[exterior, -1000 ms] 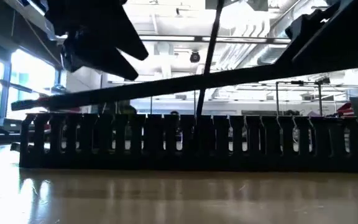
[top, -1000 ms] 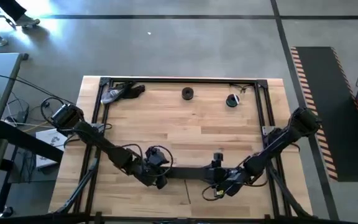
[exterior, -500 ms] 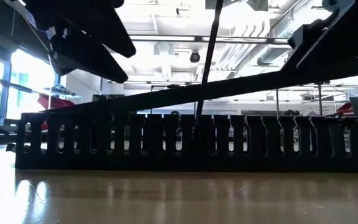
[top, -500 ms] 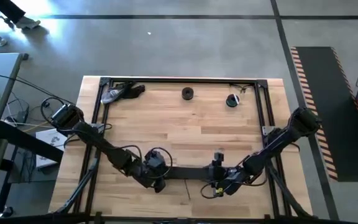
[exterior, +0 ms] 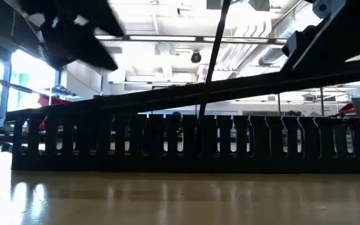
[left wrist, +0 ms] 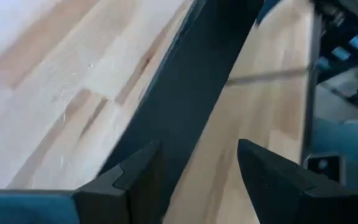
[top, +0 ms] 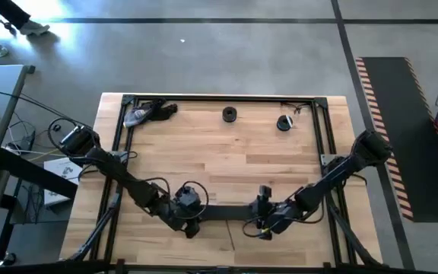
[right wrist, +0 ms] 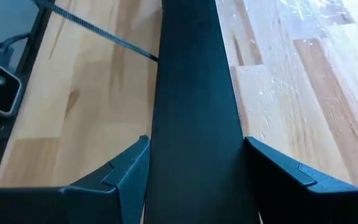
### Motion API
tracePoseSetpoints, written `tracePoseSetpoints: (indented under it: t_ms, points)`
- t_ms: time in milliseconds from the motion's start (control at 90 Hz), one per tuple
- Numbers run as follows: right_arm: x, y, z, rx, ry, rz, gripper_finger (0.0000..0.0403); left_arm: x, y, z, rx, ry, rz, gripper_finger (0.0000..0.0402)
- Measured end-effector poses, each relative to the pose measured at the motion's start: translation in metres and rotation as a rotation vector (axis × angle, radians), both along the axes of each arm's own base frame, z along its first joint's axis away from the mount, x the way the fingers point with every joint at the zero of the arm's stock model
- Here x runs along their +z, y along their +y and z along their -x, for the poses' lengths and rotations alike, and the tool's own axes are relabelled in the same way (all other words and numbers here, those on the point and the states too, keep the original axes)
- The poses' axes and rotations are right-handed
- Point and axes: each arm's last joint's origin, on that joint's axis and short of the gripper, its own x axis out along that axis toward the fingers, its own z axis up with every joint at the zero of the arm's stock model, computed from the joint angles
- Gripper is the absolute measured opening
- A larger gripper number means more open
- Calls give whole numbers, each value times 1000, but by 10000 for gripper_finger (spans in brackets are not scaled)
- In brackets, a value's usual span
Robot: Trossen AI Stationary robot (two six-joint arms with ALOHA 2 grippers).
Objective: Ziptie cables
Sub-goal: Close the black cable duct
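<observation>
- Pale butcher-block wooden table [top: 226, 152] filled the high view, framed by dark rails, with grey concrete floor all round it; both my arms reached in toward the table's near edge.
- My left gripper [left wrist: 194, 168] stood spread, one dark finger over a long flat black cover strip [left wrist: 197, 87] and the other off to its side; I could not tell whether the pads touched it.
- My right gripper [right wrist: 194, 171] was spread too, straddling the other end of that same strip, again with contact unclear.
- Working from both ends made sense to me: a long thin strip would sag or swing if held at one point only.
- Low down, the strip ran slanted above the long black slotted plastic channel [exterior: 186, 144], nearly meeting the channel's top at the picture's left and standing clear of it at the right, so I judged it only partly seated.
- A thin dark braided cable showed, running to the strip; if others were inside the channel, I could not see them.
- One thin straight dark line [right wrist: 98, 30] lay on the wood just beside the strip.
- Along the far edge sat a small dark round object [top: 229, 114], well apart from my work.
</observation>
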Motion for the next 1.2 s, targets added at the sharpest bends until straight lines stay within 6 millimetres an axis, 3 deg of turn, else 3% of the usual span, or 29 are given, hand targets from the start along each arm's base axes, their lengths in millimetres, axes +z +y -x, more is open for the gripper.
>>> tracePoseSetpoints:
  t_ms: [200,511,1000,1200]
  points:
    - [-1,-1,1,-1,13,5,209,-15,-6,5,23,72,-16,192]
    - [1,-6,-6,-3,18,-84,209,0,-4,8,13,41,24,192]
    - [-1,-5,-4,37,55,-85,208,-14,-7,6,-7,94,19,192]
    - [0,-7,-7,28,44,-108,208,-9,-6,9,-32,112,43,192]
